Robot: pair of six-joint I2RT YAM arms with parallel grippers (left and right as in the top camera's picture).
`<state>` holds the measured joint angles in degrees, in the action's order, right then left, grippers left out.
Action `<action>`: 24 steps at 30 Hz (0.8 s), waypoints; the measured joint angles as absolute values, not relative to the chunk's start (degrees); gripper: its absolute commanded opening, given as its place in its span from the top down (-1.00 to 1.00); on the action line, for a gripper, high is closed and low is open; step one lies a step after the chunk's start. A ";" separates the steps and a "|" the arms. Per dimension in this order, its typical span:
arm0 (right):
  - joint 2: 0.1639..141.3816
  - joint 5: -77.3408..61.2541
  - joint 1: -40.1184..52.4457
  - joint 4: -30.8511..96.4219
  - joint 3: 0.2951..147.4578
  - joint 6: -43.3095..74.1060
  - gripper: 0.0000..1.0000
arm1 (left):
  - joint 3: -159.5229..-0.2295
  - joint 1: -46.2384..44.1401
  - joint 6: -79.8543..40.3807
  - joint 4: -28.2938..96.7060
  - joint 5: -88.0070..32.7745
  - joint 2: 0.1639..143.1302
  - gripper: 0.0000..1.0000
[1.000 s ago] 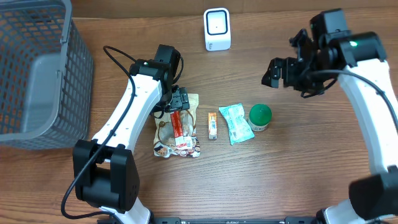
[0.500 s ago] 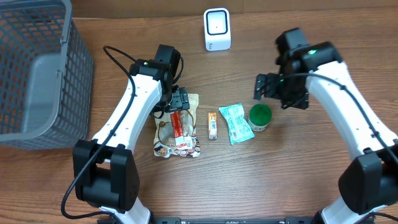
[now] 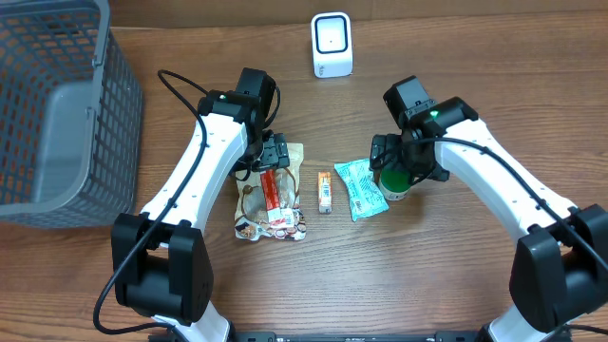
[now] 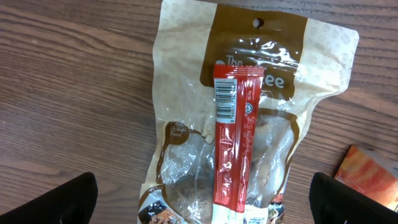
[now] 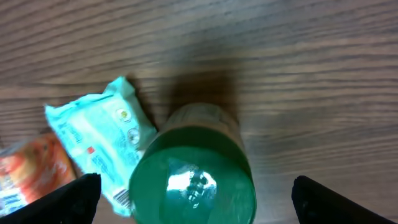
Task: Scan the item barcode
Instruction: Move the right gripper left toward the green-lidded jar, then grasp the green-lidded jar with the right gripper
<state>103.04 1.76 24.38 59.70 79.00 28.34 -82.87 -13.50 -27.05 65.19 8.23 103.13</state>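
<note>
red stick packet (image 4: 235, 155), barcode (image 4: 225, 102) up

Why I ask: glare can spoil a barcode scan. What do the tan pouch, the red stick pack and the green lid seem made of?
Tan pouch: seemingly matte paper-look film with a glossy clear plastic window; the window creases and glints.
Red stick pack: glossy plastic or foil film; light streaks along it.
Green lid: smooth, probably hard plastic; it carries a bright reflection.

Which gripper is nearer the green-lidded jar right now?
Right. The right gripper hangs open directly above the green-lidded jar; the left gripper is open over the brown snack pouch, farther off.
</note>
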 measured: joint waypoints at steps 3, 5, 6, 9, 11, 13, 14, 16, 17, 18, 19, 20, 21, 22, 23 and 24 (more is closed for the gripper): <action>103.04 1.93 24.38 58.35 76.40 28.51 -1.00 | -82.87 -13.50 -27.05 65.17 8.23 103.13 -0.99; 103.07 1.96 24.38 58.04 75.44 28.53 -0.99 | -82.87 -13.50 -27.05 65.19 8.23 103.13 -1.00; 103.04 1.96 24.38 57.82 75.24 28.56 -0.90 | -82.89 -13.50 -27.05 65.19 8.23 103.13 -1.00; 103.04 1.98 24.38 57.04 75.07 28.67 -0.74 | -82.87 -13.50 -27.05 65.19 8.23 103.13 -1.00; 103.04 1.96 24.38 57.01 75.07 28.80 -0.67 | -82.87 -13.50 -27.03 65.19 8.23 103.13 -0.99; 103.04 1.93 24.40 57.04 75.02 28.91 -0.61 | -82.87 -13.50 -27.05 65.19 8.23 103.13 -0.99; 103.04 1.93 24.40 56.99 74.98 28.91 -0.58 | -82.87 -13.50 -27.03 65.19 8.23 103.13 -1.00; 103.04 1.93 24.40 57.06 74.91 28.75 -0.55 | -82.87 -13.50 -27.03 65.19 8.23 103.13 -1.00; 103.04 1.98 24.40 57.08 74.89 28.47 -0.52 | -82.87 -13.50 -27.03 65.19 8.23 103.13 -1.00; 103.04 1.96 24.40 57.06 74.87 28.29 -0.51 | -82.87 -13.50 -27.05 65.19 8.23 103.13 -0.99; 103.04 1.91 24.40 57.08 74.87 28.03 -0.50 | -82.87 -13.50 -27.03 65.19 8.23 103.13 -1.00; 103.04 1.98 24.43 57.08 74.87 27.62 -0.50 | -82.87 -13.50 -27.05 65.19 8.23 103.13 -0.99; 103.04 2.07 24.40 57.06 74.87 27.18 -0.48 | -82.87 -13.50 -27.05 65.19 8.23 103.13 -1.00; 103.04 2.28 24.40 57.10 74.87 26.89 -0.46 | -82.87 -13.50 -27.05 65.19 8.23 103.13 -0.99; 103.04 2.79 24.40 57.25 74.87 26.55 -0.46 | -82.87 -13.50 -27.05 65.19 8.23 103.13 -1.00; 103.04 3.25 24.40 57.54 74.87 26.33 -0.46 | -82.87 -13.50 -27.05 65.19 8.23 103.13 -1.00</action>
<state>103.04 3.25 24.40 57.54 74.87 26.33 -82.87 -13.50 -27.05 65.19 8.23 103.13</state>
